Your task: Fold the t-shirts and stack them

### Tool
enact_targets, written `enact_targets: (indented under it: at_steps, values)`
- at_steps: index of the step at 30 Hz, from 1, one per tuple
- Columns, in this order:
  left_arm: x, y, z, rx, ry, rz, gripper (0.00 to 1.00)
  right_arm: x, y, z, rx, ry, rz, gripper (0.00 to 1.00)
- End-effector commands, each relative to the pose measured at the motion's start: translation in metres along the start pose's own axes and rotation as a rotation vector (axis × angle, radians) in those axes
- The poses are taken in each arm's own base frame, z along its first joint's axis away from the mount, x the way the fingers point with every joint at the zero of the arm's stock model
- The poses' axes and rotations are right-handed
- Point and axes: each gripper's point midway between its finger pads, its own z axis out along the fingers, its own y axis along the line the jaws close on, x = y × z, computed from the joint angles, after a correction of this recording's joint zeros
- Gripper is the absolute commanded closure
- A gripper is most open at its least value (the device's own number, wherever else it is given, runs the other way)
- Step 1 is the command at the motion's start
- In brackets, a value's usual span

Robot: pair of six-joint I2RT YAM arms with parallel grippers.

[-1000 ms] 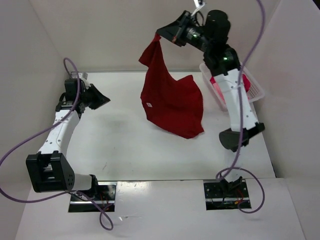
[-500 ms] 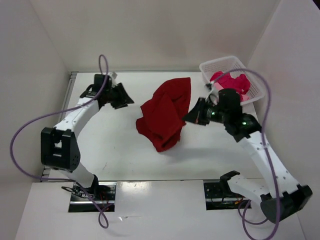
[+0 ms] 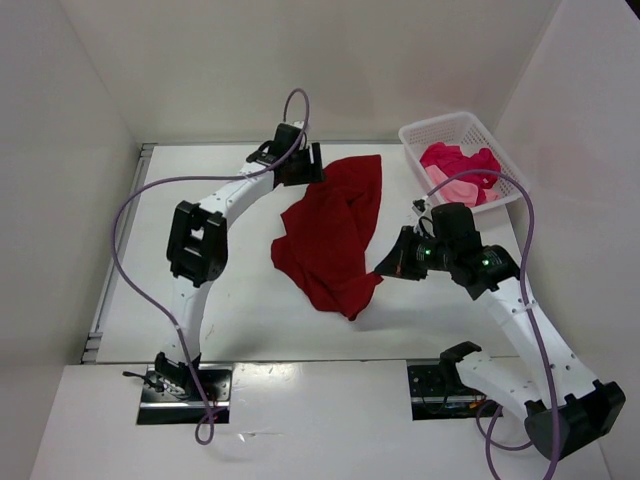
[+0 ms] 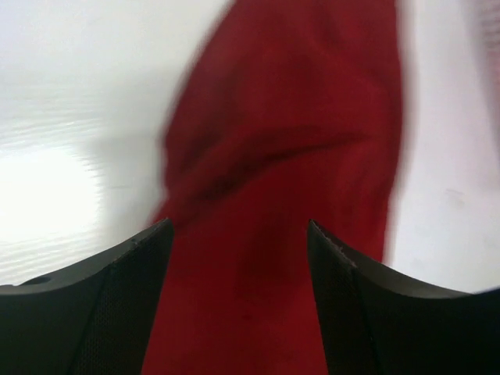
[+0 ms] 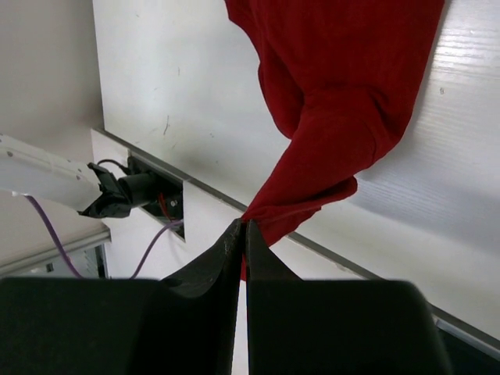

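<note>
From the top, I see the red shirt point(image 3: 330, 235) lying crumpled in the middle of the table point(image 3: 230, 290). Two pink shirts point(image 3: 462, 172) sit in the basket point(image 3: 420, 135) at 2 o'clock. My left gripper point(image 3: 310, 170) is at the red shirt's 11 o'clock edge, and my right gripper point(image 3: 388, 270) is at its 4 o'clock side. In the left wrist view, the fingers stand wide apart with nothing in them, and red cloth fills the space past them. In the right wrist view, the fingers are squeezed tight on a small corner of the red shirt, which stretches away toward 12 o'clock. I think this shirt is light, soft and floppy, so it will sag and bunch if I lift it by one spot. I would grab two far-apart edge points, like the shoulders or the hem corners, and pull it flat before folding.
</note>
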Motion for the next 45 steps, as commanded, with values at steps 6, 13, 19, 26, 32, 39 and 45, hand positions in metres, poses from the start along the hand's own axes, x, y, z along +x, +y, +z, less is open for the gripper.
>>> enact_targets:
  at_steps: [6, 13, 19, 26, 32, 39, 45]
  values:
    - [0.015, 0.084, 0.051, -0.123, 0.094, -0.069, 0.23, 0.001, -0.009, -0.001, 0.038, -0.023, 0.045, 0.94]
    - [0.042, 0.065, 0.083, 0.036, 0.175, -0.136, 0.23, 0.001, -0.007, 0.005, 0.022, -0.018, 0.075, 0.94]
    - [0.08, 0.032, 0.103, 0.058, 0.254, -0.069, 0.31, -0.004, -0.01, 0.01, 0.038, -0.031, 0.084, 0.94]
    - [0.063, 0.033, 0.105, 0.015, 0.172, -0.149, 0.83, -0.013, -0.007, 0.009, 0.041, -0.058, 0.076, 0.94]
    - [-0.054, 0.056, 0.018, -0.007, -0.074, -0.183, 0.96, -0.04, -0.004, 0.013, 0.07, -0.119, 0.015, 0.94]
    - [-0.114, 0.131, -0.128, -0.148, -0.256, -0.207, 1.0, -0.159, 0.058, -0.039, 0.016, -0.412, -0.118, 0.95]
    - [-0.104, 0.156, -0.213, -0.236, -0.276, -0.194, 0.91, -0.233, 0.131, -0.118, -0.053, -0.703, -0.23, 0.95]
